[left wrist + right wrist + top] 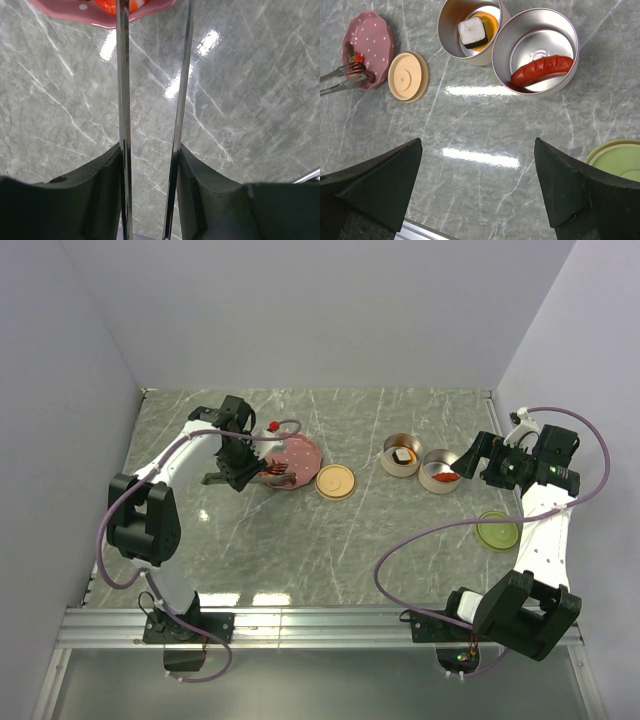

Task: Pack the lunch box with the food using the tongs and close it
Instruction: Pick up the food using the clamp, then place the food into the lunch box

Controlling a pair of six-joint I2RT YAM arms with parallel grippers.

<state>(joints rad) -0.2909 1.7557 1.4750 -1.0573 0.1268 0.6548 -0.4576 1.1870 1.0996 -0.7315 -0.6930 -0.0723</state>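
Note:
My left gripper [234, 474] [150, 150] is closing on the tongs [123, 100] [264, 476], one slender metal arm against each finger. The tong tips [350, 79] reach onto the pink dotted plate [303, 451] [372, 40] beside a red-orange piece of food [106, 5] [356, 61]; whether they pinch it I cannot tell. The lunch box stands as two open round metal tins. The left tin [451, 22] [390, 447] holds a dark-and-pale block [472, 31] and an orange piece [489, 21]. The right tin [560, 25] [432, 459] holds a red sausage [542, 70]. My right gripper [469, 462] [477, 165] hangs open next to the right tin, holding nothing.
A peach round lid [335, 482] [408, 76] lies between the plate and the tins. A green lid [497, 531] [618, 161] rests near the right arm. Walls enclose the marble table [330, 550] on three sides, and a metal rail runs along its front.

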